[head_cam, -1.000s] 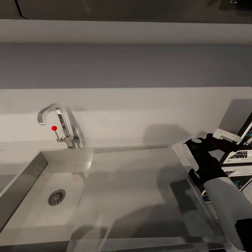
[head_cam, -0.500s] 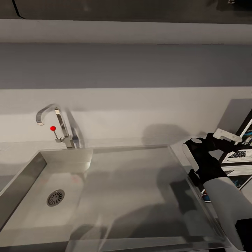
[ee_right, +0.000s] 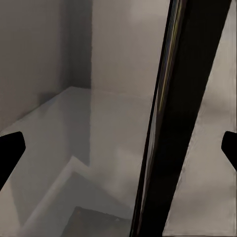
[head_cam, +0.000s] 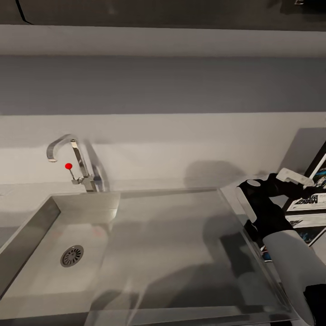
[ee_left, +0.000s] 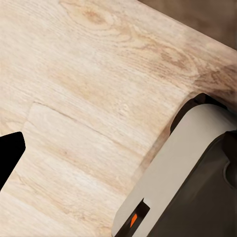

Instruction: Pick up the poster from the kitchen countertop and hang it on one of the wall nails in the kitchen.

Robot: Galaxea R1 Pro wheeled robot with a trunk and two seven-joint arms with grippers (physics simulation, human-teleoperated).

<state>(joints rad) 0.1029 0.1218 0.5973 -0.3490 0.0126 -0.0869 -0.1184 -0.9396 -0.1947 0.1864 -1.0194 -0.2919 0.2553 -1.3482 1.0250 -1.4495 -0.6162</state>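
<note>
Poster (head_cam: 312,199): propped at the tabletop's (head_cam: 253,181) far right, beside the steel sink (head_cam: 149,244); not yet lifted, hanging all ahead
Right gripper (head_cam: 296,179): fingers spread apart, straddling the black frame edge (ee_right: 190,98), no clamp evident
Left gripper: over wood floor (ee_left: 84,89); opening cannot be judged

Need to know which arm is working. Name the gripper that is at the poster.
The right gripper: it reaches over the counter to the poster's framed edge beside the sink. The left gripper hangs over wooden flooring.
</note>
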